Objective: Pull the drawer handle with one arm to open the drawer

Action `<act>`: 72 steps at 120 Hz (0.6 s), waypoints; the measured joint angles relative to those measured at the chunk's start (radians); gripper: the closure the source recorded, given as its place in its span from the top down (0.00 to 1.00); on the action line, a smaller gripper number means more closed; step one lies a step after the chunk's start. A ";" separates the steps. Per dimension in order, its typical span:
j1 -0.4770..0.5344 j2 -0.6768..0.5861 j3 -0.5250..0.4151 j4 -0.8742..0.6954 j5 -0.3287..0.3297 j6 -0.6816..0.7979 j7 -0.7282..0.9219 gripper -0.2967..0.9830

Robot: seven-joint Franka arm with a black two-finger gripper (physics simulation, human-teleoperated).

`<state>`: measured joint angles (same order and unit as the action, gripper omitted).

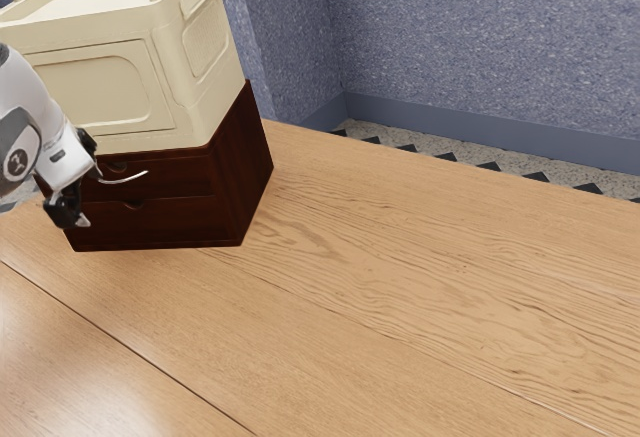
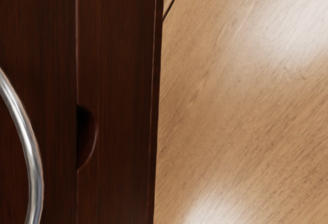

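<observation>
Gripper (image 1: 91,198) is hanging open before the dark wooden cabinet (image 1: 246,162), fingers standing apart near the curved metal handle (image 1: 130,180), which is jutting from the upper drawer (image 1: 180,183) below a cream box (image 1: 95,92)

The white arm (image 1: 24,85) reaches in from the exterior view's left to the dark drawer cabinet (image 1: 240,162); its black gripper (image 1: 92,197) is at the cabinet's front, fingers spread apart.
</observation>
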<state>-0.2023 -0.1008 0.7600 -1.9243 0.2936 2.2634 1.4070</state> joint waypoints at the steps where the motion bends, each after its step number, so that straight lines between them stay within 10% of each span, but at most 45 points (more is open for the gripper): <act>1: 0.000 0.002 0.000 0.000 -0.002 0.001 0.000 0.77; 72: 0.025 0.107 -0.001 0.036 -0.112 0.057 0.048 0.77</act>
<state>-0.1769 0.0064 0.7594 -1.8883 0.1815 2.3201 1.4552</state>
